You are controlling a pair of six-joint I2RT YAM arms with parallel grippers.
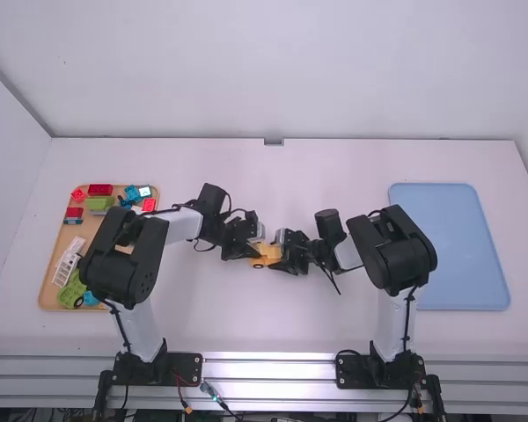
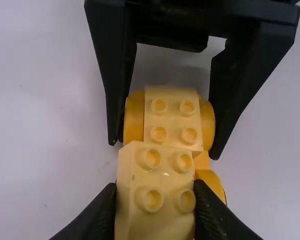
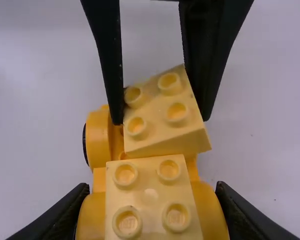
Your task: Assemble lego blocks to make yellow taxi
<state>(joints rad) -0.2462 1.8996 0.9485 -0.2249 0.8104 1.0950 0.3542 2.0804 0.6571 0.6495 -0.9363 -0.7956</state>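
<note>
In the high view my left gripper [image 1: 252, 246] and my right gripper [image 1: 289, 252] meet at the yellow car [image 1: 266, 251] mid-table. My left gripper [image 2: 156, 200] is shut on a pale yellow block [image 2: 156, 187] with studs up. Seen from the right wrist, this loose block [image 3: 162, 112] stands turned and tilted above one end of the car base [image 3: 97, 140], beside a second pale block [image 3: 149, 192] on the other end. Whether the two blocks touch cannot be told. My right gripper [image 3: 147, 212] is shut on the car base's rounded yellow sides around that second block.
A wooden tray [image 1: 48, 286] at the left bears red, green and blue blocks and a white piece, partly under the left arm. A blue tray [image 1: 462, 246] lies at the right, beside the right arm.
</note>
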